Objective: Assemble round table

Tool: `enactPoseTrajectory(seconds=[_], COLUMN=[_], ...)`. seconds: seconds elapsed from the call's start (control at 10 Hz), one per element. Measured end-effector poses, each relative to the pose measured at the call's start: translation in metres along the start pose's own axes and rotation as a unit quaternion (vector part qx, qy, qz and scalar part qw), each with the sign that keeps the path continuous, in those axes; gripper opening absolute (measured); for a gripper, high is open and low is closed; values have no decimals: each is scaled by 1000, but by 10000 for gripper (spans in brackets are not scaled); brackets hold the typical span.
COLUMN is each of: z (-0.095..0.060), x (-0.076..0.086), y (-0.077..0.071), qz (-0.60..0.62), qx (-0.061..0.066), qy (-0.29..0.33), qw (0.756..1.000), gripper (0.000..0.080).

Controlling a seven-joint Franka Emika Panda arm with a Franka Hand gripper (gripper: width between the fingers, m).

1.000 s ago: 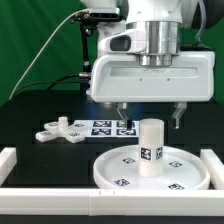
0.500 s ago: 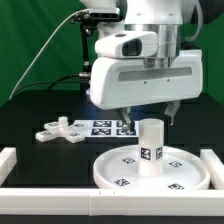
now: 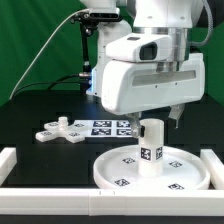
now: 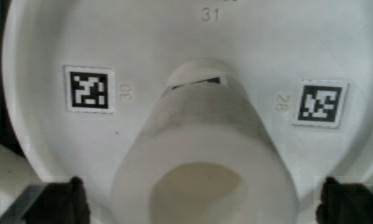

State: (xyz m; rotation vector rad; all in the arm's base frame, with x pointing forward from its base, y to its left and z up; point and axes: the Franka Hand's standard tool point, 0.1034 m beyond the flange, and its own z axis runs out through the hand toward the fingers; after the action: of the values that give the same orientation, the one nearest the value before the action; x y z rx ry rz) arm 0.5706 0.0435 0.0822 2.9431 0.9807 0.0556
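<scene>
The large round rimmed disc [image 3: 152, 168] lies at the front of the black table. The short cylindrical leg [image 3: 151, 148] stands upright on its middle, tags on its side. The small cross-shaped base [image 3: 60, 130] lies apart at the exterior view's left. My gripper [image 3: 153, 119] hangs just above the leg's top, turned at an angle, fingers spread and holding nothing. In the wrist view the leg [image 4: 201, 150] rises between my two dark fingertips [image 4: 58, 200], with the disc [image 4: 112, 50] and its tags below. My gripper [image 4: 201, 205] is open around the leg's top without touching it.
The marker board [image 3: 108, 127] lies flat behind the disc, beside the cross base. White border rails run along the front [image 3: 60, 205] and at the exterior view's left [image 3: 8, 158] and right [image 3: 214, 165] edges. A green backdrop stands behind.
My gripper and wrist have rotated about the vertical axis above the leg and shifted slightly to the exterior view's right. The leg, disc and base have not moved.
</scene>
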Motion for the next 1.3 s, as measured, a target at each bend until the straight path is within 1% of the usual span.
enactPoseTrajectory(seconds=[0.1, 0.2, 0.3, 0.6, 0.7, 0.8, 0.9, 1.0, 1.1, 1.2, 1.3], z=[0, 0, 0, 0, 1, 0, 0, 0, 1, 1, 1], x=[0, 0, 0, 0, 3, 4, 3, 1, 0, -2, -3], y=[0, 0, 0, 0, 2, 4, 6, 8, 8, 8, 9], qz=[10, 10, 13, 137, 206, 271, 320, 403, 491, 555, 586], qx=[0, 0, 0, 0, -8, -14, -13, -10, -9, -2, 1], qy=[0, 0, 0, 0, 14, 26, 28, 30, 31, 29, 26], qw=[1000, 1000, 1000, 991, 978, 962, 947, 915, 870, 832, 810], gripper=[649, 542, 408, 403, 403, 403, 403, 403, 403, 403, 403])
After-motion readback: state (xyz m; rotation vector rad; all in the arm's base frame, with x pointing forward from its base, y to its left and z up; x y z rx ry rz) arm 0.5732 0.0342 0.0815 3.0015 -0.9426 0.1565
